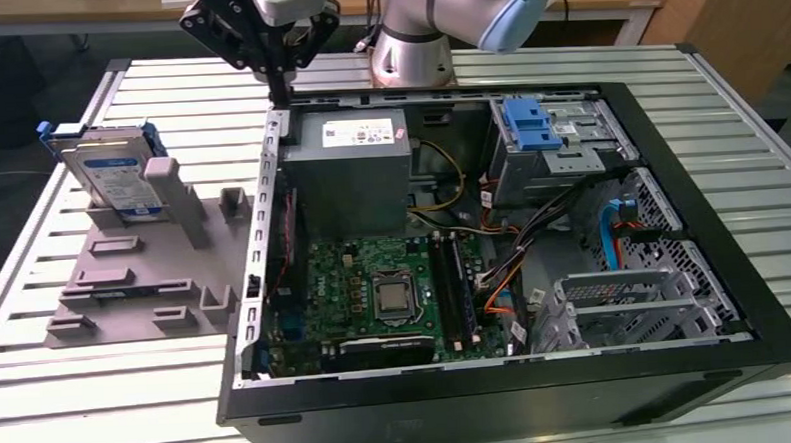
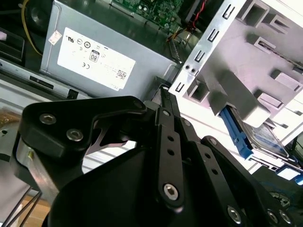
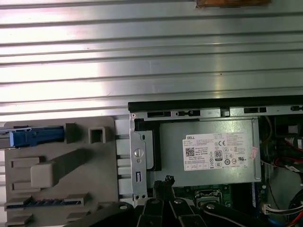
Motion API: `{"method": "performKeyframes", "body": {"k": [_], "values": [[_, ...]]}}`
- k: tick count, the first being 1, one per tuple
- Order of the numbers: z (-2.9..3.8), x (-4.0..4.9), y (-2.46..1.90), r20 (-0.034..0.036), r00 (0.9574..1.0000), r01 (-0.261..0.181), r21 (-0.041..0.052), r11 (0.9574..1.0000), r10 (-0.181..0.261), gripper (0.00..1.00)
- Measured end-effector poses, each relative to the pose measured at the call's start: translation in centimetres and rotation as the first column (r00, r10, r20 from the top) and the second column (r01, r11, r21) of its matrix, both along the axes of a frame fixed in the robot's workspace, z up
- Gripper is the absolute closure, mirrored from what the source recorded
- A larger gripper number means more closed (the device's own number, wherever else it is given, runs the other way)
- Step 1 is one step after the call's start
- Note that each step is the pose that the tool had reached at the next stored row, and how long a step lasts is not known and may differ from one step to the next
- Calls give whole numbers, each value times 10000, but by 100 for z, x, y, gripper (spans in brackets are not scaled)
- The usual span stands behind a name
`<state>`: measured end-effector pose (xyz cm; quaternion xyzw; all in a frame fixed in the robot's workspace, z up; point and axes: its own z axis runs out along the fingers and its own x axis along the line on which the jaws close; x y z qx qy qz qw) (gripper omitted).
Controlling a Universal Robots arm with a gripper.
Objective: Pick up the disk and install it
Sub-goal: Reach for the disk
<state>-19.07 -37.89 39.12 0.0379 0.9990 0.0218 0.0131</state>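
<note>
Status, exterior view, front to back. Computer case (image 1: 510, 397) lies open on the slatted bench (image 1: 56, 396), with the motherboard (image 1: 372, 293) nearest. The grey power supply box (image 1: 347, 184) sits behind it. The metal drive cage (image 1: 567, 154) and its blue latch (image 1: 531, 125) are at the far corner, toward the exterior view's right. A grey holder plate (image 1: 131, 293) rests on the bench beside the case, on the exterior view's left. The disk (image 1: 106, 174) stands upright on edge at the far end of this plate, label facing the camera and blue frame around its edges. It is outside the case and well apart from the drive cage. Farther back, the hand (image 1: 281, 94) hangs above the far rim of the case, just beyond the power supply box. Its fingers are pressed together on nothing. It is clear of the disk, with open bench between them. The arm (image 1: 415, 40) rises behind it. Judgement: the task is at its very start. The disk is not yet grasped or lifted, so both pick-up and install remain to be done.
</note>
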Motion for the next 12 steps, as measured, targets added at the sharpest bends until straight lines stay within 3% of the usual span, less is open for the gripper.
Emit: {"method": "performKeyframes", "body": {"k": [12], "values": [[-7,-76,23,-1,10000,0,-1,10000,0,89]]}}
